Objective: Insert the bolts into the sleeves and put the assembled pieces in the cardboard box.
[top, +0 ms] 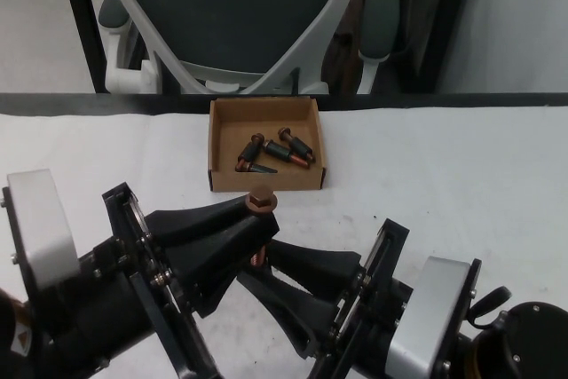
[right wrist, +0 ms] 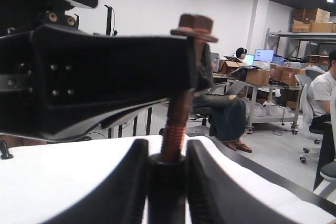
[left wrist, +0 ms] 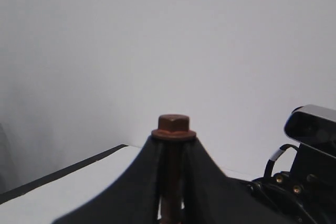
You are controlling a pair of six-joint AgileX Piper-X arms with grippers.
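Observation:
A copper-coloured bolt (top: 261, 201) stands upright with its hex head up, and my left gripper (top: 260, 222) is shut on its shank just below the head. In the left wrist view the bolt head (left wrist: 173, 126) sits on top of the two black fingers (left wrist: 142, 177). My right gripper (right wrist: 167, 167) is shut on a black sleeve (right wrist: 167, 184), and the bolt's threaded end (right wrist: 176, 135) enters the sleeve's top. The right gripper (top: 263, 269) lies right under the left one. The cardboard box (top: 266, 180) stands behind them at the bench's far edge.
Several bolts in dark sleeves (top: 288, 153) lie in the box. White bench surface (top: 444, 166) stretches to both sides. An office chair (top: 240, 15) stands beyond the bench's far edge. The left arm's fingers (right wrist: 105, 77) cross the right wrist view.

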